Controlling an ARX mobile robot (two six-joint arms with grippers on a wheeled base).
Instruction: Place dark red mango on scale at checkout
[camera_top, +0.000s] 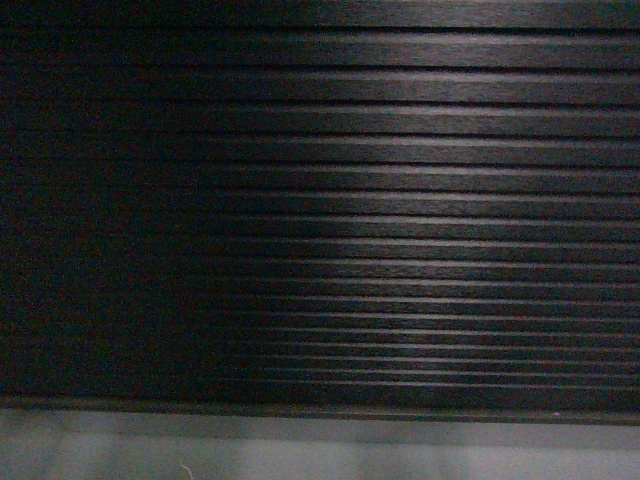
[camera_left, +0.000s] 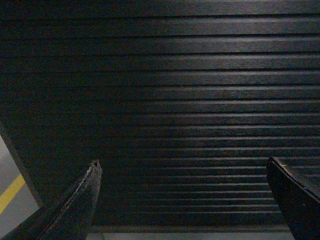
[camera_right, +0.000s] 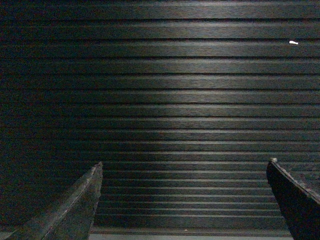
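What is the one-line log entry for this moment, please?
facing: checkout slatted front | left hand: open, empty | right hand: open, empty | dark red mango: not visible | scale: not visible

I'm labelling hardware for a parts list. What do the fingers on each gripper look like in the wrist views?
Both pairs look alike: dark, nearly black fingers, broad at the base and tapering to a narrow tip. The left gripper has fingers with a pale, worn edge near the tip. The right gripper has fingers that look dull and scuffed. No cables or markings show, and the arms are out of view.
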